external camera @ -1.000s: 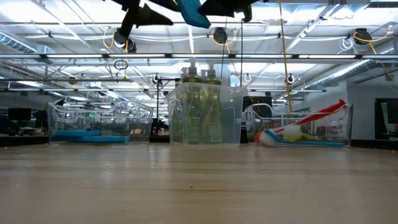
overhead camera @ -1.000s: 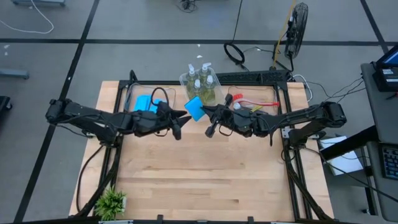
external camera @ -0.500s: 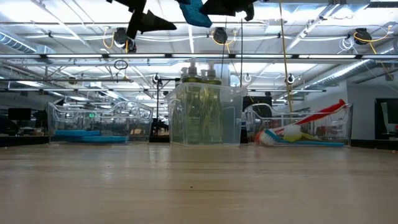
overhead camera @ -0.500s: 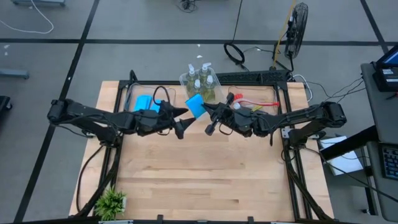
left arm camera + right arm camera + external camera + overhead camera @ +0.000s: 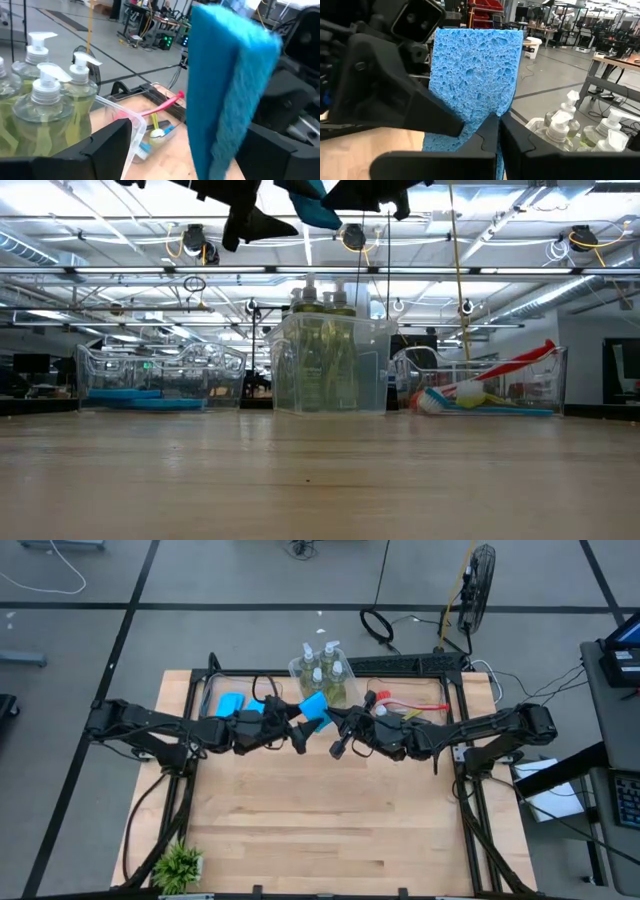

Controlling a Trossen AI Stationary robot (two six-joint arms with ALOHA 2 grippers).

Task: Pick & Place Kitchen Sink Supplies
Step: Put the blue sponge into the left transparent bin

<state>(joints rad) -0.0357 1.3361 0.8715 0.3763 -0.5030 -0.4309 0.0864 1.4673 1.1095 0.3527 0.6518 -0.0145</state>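
Pinched shut on one edge, the right gripper [image 5: 333, 718] holds a flat blue rectangular porous sponge [image 5: 314, 710] aloft at upper centre of the overhead frame. The left gripper [image 5: 297, 730], fingers spread wide, flanks it, holding nothing. Light, soft and squashy, the sponge probably suits a hold across its flat faces. Just behind, clear pump bottles of yellow-green soap [image 5: 322, 665] crowd a clear plastic bin [image 5: 375, 370].
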